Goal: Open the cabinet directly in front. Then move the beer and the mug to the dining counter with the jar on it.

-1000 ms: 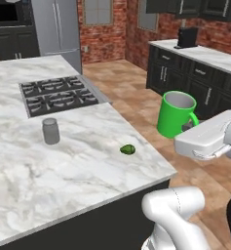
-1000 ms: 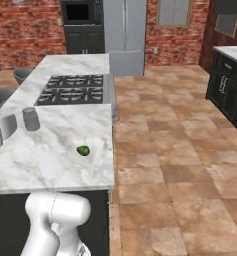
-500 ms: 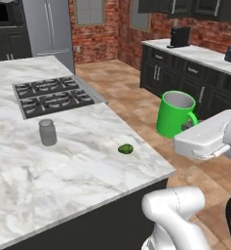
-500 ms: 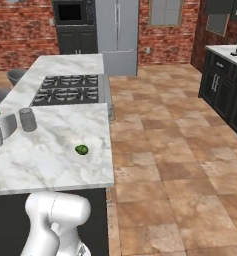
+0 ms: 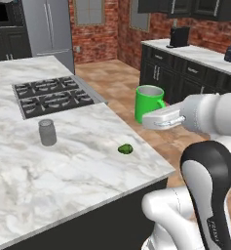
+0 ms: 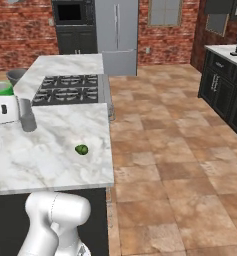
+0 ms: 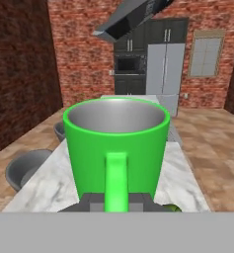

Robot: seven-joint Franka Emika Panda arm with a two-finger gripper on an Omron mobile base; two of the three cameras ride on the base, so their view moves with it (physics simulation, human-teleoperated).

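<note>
Hand (image 7: 116, 201) is clamped on the green mug (image 5: 148, 102) by its handle, held upright off the table (image 5: 78, 171) edge, jar (image 5: 47, 132) well apart.

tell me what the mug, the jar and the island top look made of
Mug: glossy green glaze outside, pale grey inside, probably ceramic. Jar: grey and translucent, glass or plastic, can't tell which. Dining counter: white-grey veined slab, polished marble look.

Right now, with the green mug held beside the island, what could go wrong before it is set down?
1. The claw grips the mug only by its handle, so it may swivel or slip.
2. The mug hangs over the floor, off the dining counter; a drop would miss the marble.
3. The jar and a small green thing could be knocked.
</note>
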